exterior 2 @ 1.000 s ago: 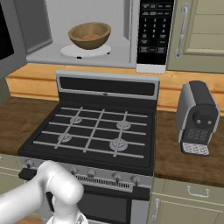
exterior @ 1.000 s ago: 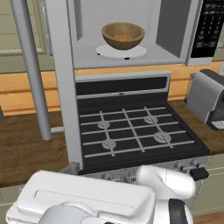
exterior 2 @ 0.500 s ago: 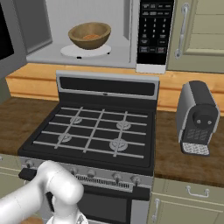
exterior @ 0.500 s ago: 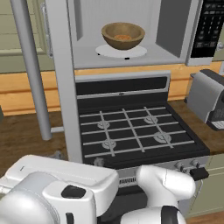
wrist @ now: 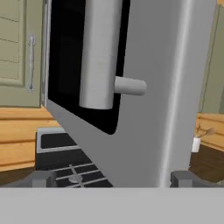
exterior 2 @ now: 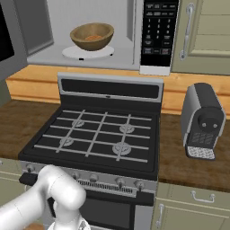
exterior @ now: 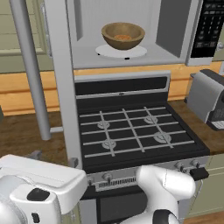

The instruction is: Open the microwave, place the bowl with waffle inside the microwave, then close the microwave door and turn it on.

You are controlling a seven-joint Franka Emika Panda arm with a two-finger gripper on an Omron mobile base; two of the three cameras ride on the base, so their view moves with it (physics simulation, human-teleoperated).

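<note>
Claw (wrist: pixel 112 183) spread wide, holding nothing, tips low in the hand view, just short of the open door (wrist: pixel 144 109). Door's outer face fills that view, black glass at left, long bar handle (wrist: pixel 99 52) upright with its stub mount toward the silver frame.

Step in hand, as I judge it: close the door. Doing it well: put the tips against the flat silver frame on the free side near the handle, not on the glass, push along the door's swing arc toward the microwave (exterior: pixel 127 39), keep contact until it seats flush. Pushing beats gripping here, no need to pinch the bar. Watch that the arm's elbow stays off the stove (exterior: pixel 131 135) knobs below. Keypad press comes after.

From the base views the door stands swung out to the left, edge-on, handle (exterior: pixel 30 74) toward the room.

Farther back, inside the cavity: the bowl (exterior 2: pixel 91 36) sits upright on the white turntable (exterior 2: pixel 87 52), roughly centred. The waffle (exterior 2: pixel 93 38) lies in the bowl, only its orange-brown top showing over the rim. Nothing else in the cavity.
</note>
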